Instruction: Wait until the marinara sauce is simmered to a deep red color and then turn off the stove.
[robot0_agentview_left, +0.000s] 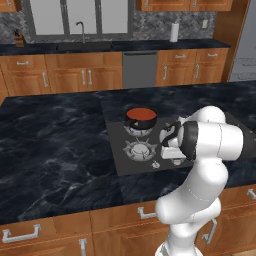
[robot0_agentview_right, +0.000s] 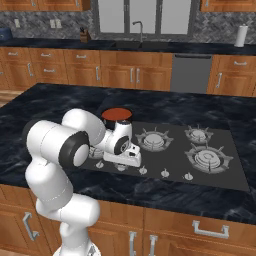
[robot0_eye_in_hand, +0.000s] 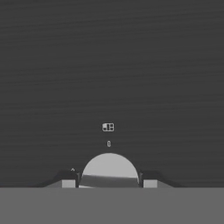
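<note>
The marinara sauce (robot0_agentview_left: 141, 113) (robot0_agentview_right: 117, 113) is a smooth deep orange-red disc in a small dark pot (robot0_agentview_left: 140, 121) on a rear burner of the stove (robot0_agentview_left: 120, 145) (robot0_agentview_right: 172, 157). My gripper (robot0_eye_in_hand: 109, 183) (robot0_agentview_right: 132, 163) points down at the front row of silver knobs, near the pot's side of the panel. In the hand view a round silver knob (robot0_eye_in_hand: 109, 168) fills the gap between my two fingertips (robot0_eye_in_hand: 69, 183), which sit against its sides. Small markings are printed on the dark panel just beyond the knob.
Grated burners (robot0_agentview_right: 207, 159) and more knobs (robot0_agentview_right: 165, 173) lie to my right on the panel. Black marbled countertop (robot0_agentview_left: 55, 145) surrounds it. Across the aisle are wooden cabinets, a sink faucet (robot0_agentview_right: 138, 27), a dishwasher (robot0_agentview_left: 139, 69) and a paper towel roll (robot0_agentview_right: 241, 35).
</note>
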